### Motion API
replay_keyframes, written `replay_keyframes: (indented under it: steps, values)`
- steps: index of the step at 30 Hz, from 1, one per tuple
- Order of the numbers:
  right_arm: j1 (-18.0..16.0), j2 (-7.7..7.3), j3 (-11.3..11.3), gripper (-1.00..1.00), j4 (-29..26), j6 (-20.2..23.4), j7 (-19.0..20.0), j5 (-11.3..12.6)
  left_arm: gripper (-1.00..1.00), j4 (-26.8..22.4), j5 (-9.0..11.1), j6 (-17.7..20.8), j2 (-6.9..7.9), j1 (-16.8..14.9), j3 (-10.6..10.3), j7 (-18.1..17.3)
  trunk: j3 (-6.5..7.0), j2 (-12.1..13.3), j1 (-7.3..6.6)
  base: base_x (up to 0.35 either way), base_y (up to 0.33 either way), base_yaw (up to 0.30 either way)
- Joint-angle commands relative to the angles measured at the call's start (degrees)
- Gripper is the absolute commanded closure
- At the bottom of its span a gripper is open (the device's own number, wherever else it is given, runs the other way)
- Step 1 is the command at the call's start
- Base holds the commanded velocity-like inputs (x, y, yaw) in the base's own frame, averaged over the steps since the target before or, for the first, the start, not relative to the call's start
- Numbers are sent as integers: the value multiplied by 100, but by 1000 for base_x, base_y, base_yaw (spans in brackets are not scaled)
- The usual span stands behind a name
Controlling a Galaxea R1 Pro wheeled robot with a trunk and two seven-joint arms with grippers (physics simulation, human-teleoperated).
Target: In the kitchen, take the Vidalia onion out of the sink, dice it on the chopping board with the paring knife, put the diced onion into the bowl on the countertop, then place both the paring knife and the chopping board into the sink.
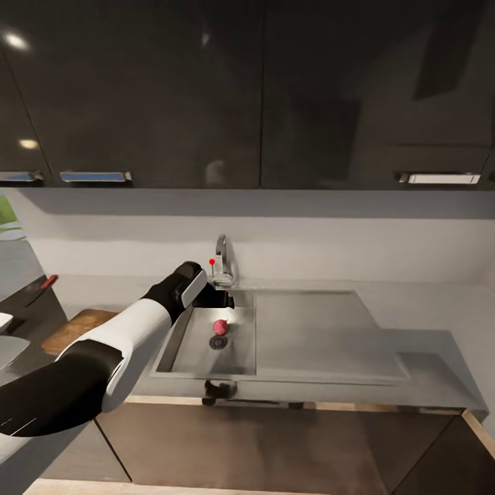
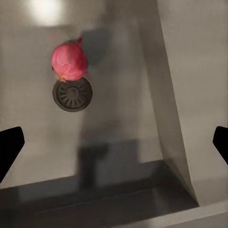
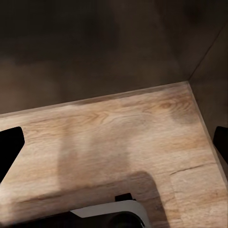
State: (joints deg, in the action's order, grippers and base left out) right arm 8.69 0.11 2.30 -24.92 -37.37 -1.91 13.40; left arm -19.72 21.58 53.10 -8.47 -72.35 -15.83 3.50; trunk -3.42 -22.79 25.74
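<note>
The Vidalia onion (image 1: 220, 326), pinkish-red and round, lies on the floor of the grey sink (image 1: 180, 340) beside the round drain (image 1: 218, 342). My left gripper (image 1: 221, 300) hangs open high over the basin's front part, nearer the front than the onion and apart from it. In the left wrist view the onion (image 2: 69, 61) touches the drain (image 2: 72, 93), well beyond the open left gripper (image 2: 114, 145). The chopping board (image 1: 75, 326) lies on the countertop (image 1: 426, 330) to the left of the sink. The paring knife (image 1: 45, 282) is further back, and a white bowl edge (image 1: 4, 320) shows at the far left. The right gripper (image 3: 114, 147) stands open over the floor.
The chrome tap (image 1: 221, 260) with its red dot rises behind the basin, beyond my left wrist. A flat drainboard (image 1: 309, 330) extends to the right of the sink. Dark wall cabinets (image 1: 247, 96) hang above. The wooden floor (image 3: 118, 137) meets dark cabinet fronts (image 3: 95, 42).
</note>
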Motion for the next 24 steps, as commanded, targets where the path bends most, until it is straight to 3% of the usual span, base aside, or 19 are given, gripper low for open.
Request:
replay_keyframes:
  steps: [1, 24]
  values:
    - [2, -2, 25, -100, -10, -8, -20, 31, -100, -5, 60, 16, 3, -3, -44, 37, -21, -13, 4, 85, 4, 0]
    - [2, -2, 25, -100, -5, -8, -20, 31, -100, -4, 56, -16, 27, 183, -45, 44, -225, -13, 4, 251, 1, 0]
